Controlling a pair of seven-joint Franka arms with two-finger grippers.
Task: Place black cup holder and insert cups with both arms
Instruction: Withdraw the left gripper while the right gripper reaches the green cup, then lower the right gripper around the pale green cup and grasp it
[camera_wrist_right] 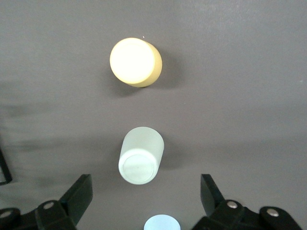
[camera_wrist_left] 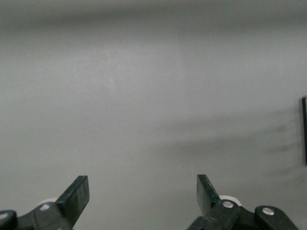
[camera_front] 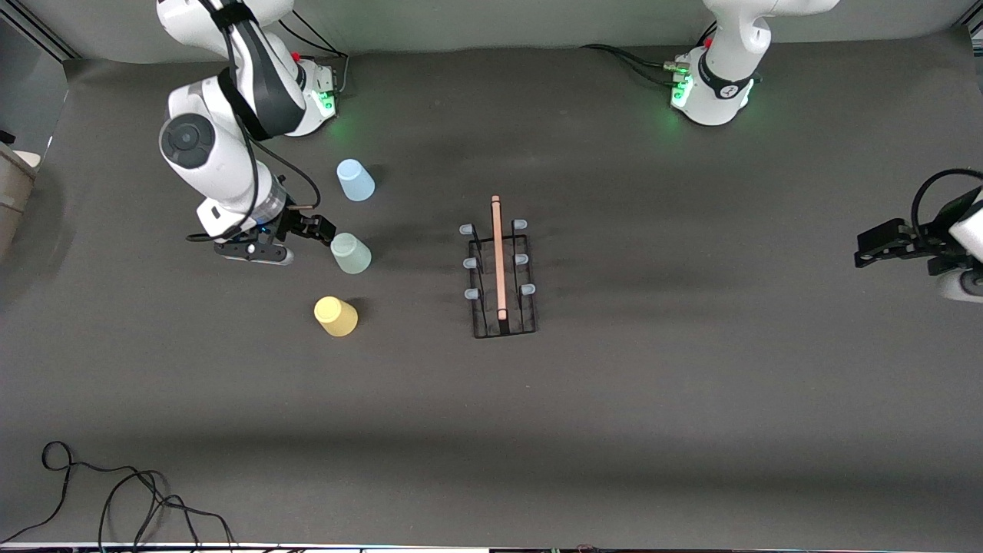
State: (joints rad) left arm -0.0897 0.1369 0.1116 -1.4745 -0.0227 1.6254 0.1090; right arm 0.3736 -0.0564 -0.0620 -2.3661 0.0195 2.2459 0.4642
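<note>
Standing near the middle of the counter in the front view, the black cup holder is upright with its wooden handle on top and all six pegs bare. The three cups sit upside down toward the right arm's end: the light blue cup farthest from the camera, the pale green cup next, the yellow cup nearest. The right claw hangs well above the counter near the green cup; the left claw waits over bare counter at the left arm's end, well apart from everything.

From the left wrist view, the left claw has its fingers spread wide over empty grey surface, with only a sliver of the holder at the edge.

From the right wrist view, the right claw is likewise spread wide and holds nothing, with the green cup between its fingers' line and the yellow cup clear of it. The blue cup sits very near the claw; descending slightly off-centre could nudge it, or a one-sided squeeze could tip the light green cup.
</note>
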